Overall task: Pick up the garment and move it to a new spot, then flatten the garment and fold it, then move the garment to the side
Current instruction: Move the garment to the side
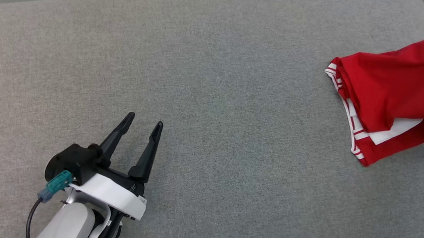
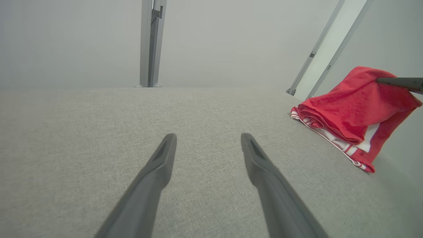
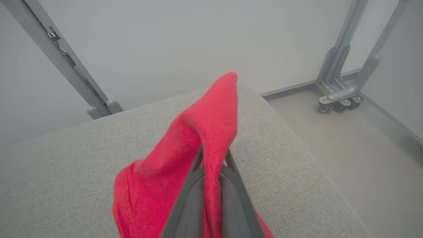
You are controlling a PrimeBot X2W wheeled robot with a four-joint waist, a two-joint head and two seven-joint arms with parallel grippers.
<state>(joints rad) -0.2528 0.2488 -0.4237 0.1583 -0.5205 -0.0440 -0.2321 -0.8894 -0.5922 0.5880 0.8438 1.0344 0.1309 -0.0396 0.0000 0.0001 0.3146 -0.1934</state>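
Head view, entry: red garment (image 1: 395, 92), white-striped hem, bunched at the right end of the grey cushion (image 1: 219, 78), its long axis running rightward. Right gripper (image 3: 214, 158) was clamped on a raised fold and was plainly the nearer. Left gripper (image 1: 145, 120) stood empty, fingers spread, well apart to the garment's left.

Grey fabric bench (image 1: 215, 77), red garment (image 1: 387, 98) partly resting at right end
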